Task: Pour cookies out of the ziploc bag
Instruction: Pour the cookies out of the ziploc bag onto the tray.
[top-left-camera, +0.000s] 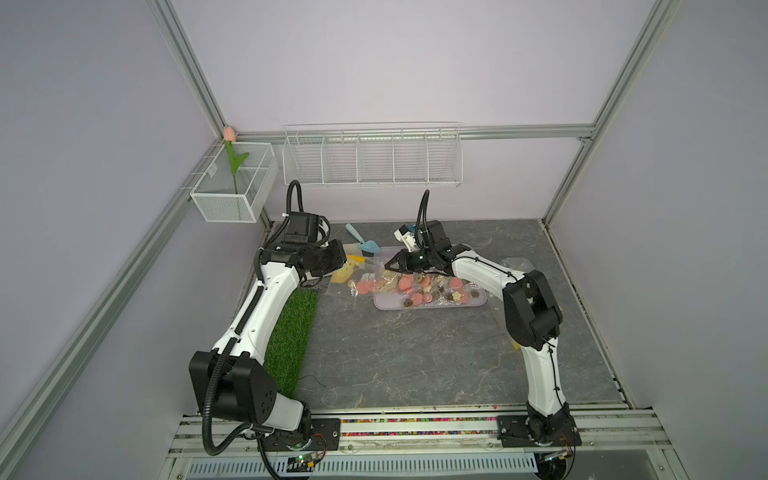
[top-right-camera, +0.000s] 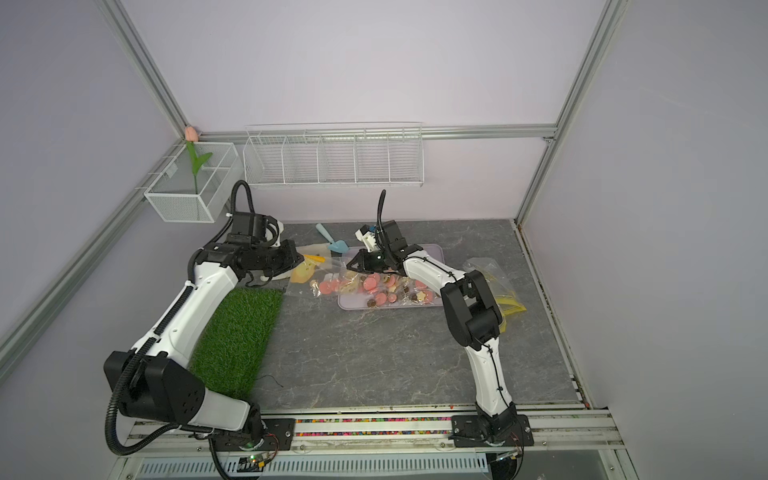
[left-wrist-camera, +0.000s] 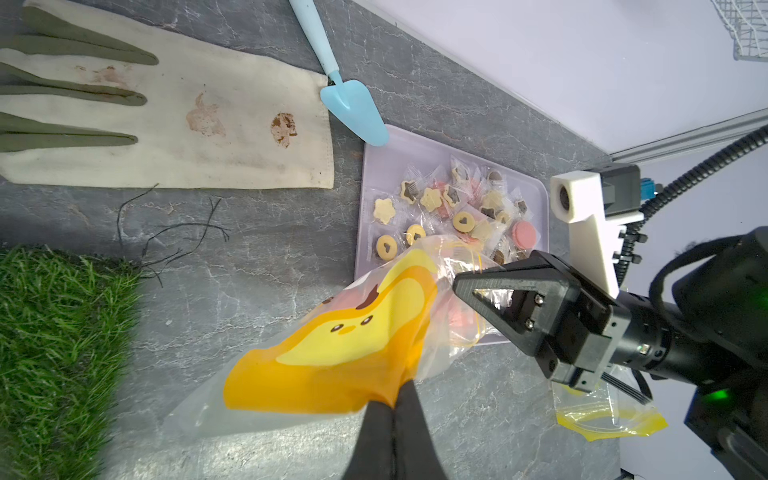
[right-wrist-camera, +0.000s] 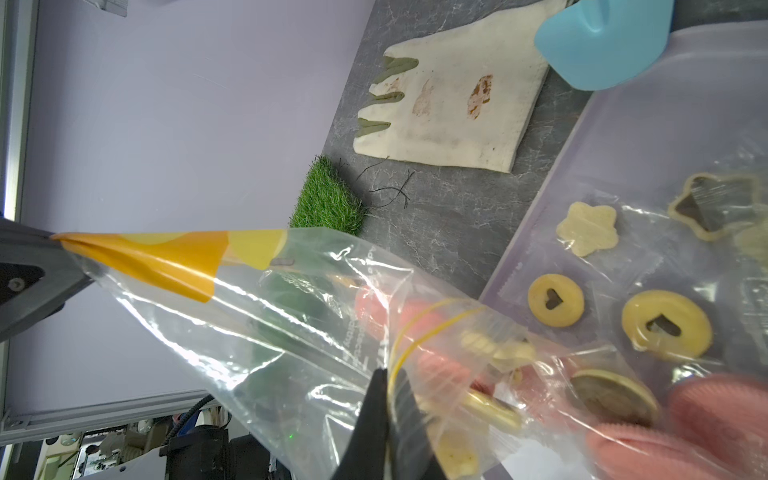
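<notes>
Orange bag (left-wrist-camera: 324, 357) corner is sitting clamped in your left gripper (left-wrist-camera: 394, 399), right gripper (right-wrist-camera: 387, 380) is pinching the zip; cookies (left-wrist-camera: 428, 198) are lying on the twelve-o'clock tray (left-wrist-camera: 432, 151).

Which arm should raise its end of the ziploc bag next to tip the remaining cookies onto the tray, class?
Left. The left gripper pinches the closed orange end of the ziploc bag, while the right gripper holds the mouth over the tray. Lifting the left end would likely slide the cookies out.
</notes>
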